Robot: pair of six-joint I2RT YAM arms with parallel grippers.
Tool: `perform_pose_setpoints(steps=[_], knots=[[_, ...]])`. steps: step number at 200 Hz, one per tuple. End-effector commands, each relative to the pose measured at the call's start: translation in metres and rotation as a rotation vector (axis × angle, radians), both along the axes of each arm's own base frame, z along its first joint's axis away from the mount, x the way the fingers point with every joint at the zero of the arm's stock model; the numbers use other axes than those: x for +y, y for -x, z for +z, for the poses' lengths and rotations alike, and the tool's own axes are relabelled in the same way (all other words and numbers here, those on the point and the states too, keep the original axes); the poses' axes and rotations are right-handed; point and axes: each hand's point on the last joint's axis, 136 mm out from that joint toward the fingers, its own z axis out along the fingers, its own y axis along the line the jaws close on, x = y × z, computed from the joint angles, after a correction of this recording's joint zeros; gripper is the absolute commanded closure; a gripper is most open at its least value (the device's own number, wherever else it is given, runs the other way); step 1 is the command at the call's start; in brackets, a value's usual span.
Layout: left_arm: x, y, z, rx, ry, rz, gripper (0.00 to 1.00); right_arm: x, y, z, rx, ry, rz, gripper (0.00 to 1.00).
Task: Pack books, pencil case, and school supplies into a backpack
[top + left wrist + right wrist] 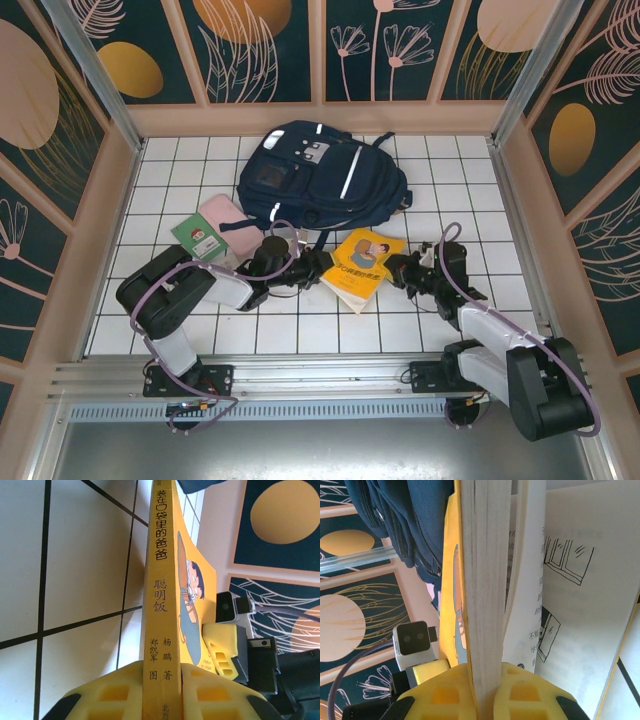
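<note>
Top external view: the orange-yellow book [365,265] sits between the two arms, near the backpack [320,180] but not touching it, and is held from both sides. The left gripper [322,268] takes the spine side and the right gripper [402,270] takes the opposite edge. Left wrist view: the yellow fingers [115,690] are closed on the spine, with the title characters running up from between them. Right wrist view: the fingers [520,685] are clamped on the page block, while some loose pages fan away to one side. Whether the book is clear of the tiles cannot be told. A small green book [197,237] and a pink pencil case [232,213] lie on the tiles beside the backpack, near the left arm.

Step in hand, as judged: a two-handed grasp of one book, which is not yet in the bag. The next move calls for the right gripper to open and let go while the left keeps hold of the book. The fanned pages need to be kept from catching. The bag's opening must also be found, and none is evident from above.
</note>
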Motion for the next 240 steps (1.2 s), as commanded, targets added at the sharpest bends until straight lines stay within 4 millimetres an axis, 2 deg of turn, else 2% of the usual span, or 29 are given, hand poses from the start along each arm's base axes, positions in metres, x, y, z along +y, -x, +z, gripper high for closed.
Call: perform_pose_setpoints(steps=[1, 5, 6, 7, 19, 32, 39, 48, 87, 110, 134, 148, 152, 156, 163, 174, 193, 208, 213, 217, 224, 240], knots=[[-0.009, -0.005, 0.022, -0.091, 0.021, -0.037, 0.93, -0.003, -0.002, 0.0, -0.057, 0.052, 0.003, 0.87], [-0.009, -0.005, 0.033, -0.115, 0.03, -0.039, 0.94, -0.004, -0.002, -0.002, -0.054, 0.063, 0.0, 0.81], [-0.009, -0.005, 0.033, -0.117, 0.028, -0.039, 0.94, -0.004, -0.002, -0.002, -0.054, 0.068, 0.0, 0.76], [-0.009, -0.004, 0.033, -0.115, 0.025, -0.039, 0.95, -0.004, -0.002, -0.002, -0.054, 0.068, 0.0, 0.76], [-0.007, -0.004, 0.035, -0.143, -0.008, -0.05, 0.97, -0.01, -0.001, -0.006, -0.039, 0.12, -0.018, 0.49], [-0.003, -0.003, 0.039, -0.183, -0.066, -0.067, 0.98, -0.02, -0.003, -0.006, -0.039, 0.197, -0.049, 0.27], [-0.001, -0.001, 0.043, -0.215, -0.093, -0.081, 0.98, -0.025, -0.003, -0.004, -0.048, 0.234, -0.061, 0.2], [0.003, 0.0, 0.048, -0.25, -0.138, -0.092, 0.98, -0.03, -0.005, 0.002, -0.069, 0.277, -0.073, 0.16], [0.018, -0.007, 0.103, -0.517, -0.316, -0.127, 1.0, -0.034, -0.018, 0.051, -0.289, 0.398, -0.038, 0.15], [0.024, -0.014, 0.135, -0.704, -0.419, -0.158, 1.0, -0.026, -0.027, 0.089, -0.453, 0.452, 0.004, 0.16], [0.035, -0.017, 0.167, -0.953, -0.505, -0.172, 1.0, -0.004, -0.019, 0.137, -0.743, 0.421, 0.109, 0.24], [0.041, -0.015, 0.18, -1.088, -0.574, -0.214, 1.0, -0.001, -0.014, 0.163, -0.929, 0.483, 0.097, 0.25], [0.042, -0.01, 0.176, -1.109, -0.593, -0.255, 1.0, 0.001, -0.011, 0.17, -0.986, 0.502, 0.099, 0.25], [0.041, -0.009, 0.186, -1.16, -0.604, -0.282, 1.0, 0.002, -0.008, 0.176, -1.037, 0.527, 0.099, 0.25], [0.041, -0.005, 0.187, -1.2, -0.626, -0.337, 1.0, 0.004, -0.005, 0.185, -1.108, 0.574, 0.105, 0.24], [0.041, -0.001, 0.189, -1.246, -0.648, -0.394, 1.0, 0.007, -0.005, 0.191, -1.162, 0.652, 0.137, 0.24], [0.042, 0.003, 0.193, -1.331, -0.666, -0.43, 1.0, 0.011, -0.008, 0.191, -1.185, 0.758, 0.219, 0.24], [0.043, 0.019, 0.201, -1.476, -0.626, -0.471, 1.0, 0.012, -0.004, 0.196, -1.248, 0.808, 0.233, 0.25], [0.044, 0.024, 0.209, -1.529, -0.609, -0.462, 1.0, 0.011, -0.002, 0.199, -1.276, 0.819, 0.227, 0.25], [0.046, 0.028, 0.204, -1.554, -0.605, -0.475, 1.0, 0.011, 0.001, 0.202, -1.297, 0.828, 0.222, 0.25], [0.049, 0.035, 0.208, -1.61, -0.592, -0.475, 1.0, 0.011, 0.003, 0.205, -1.326, 0.844, 0.217, 0.25], [0.056, 0.038, 0.217, -1.681, -0.617, -0.455, 1.0, 0.01, 0.007, 0.21, -1.362, 0.88, 0.222, 0.25]])
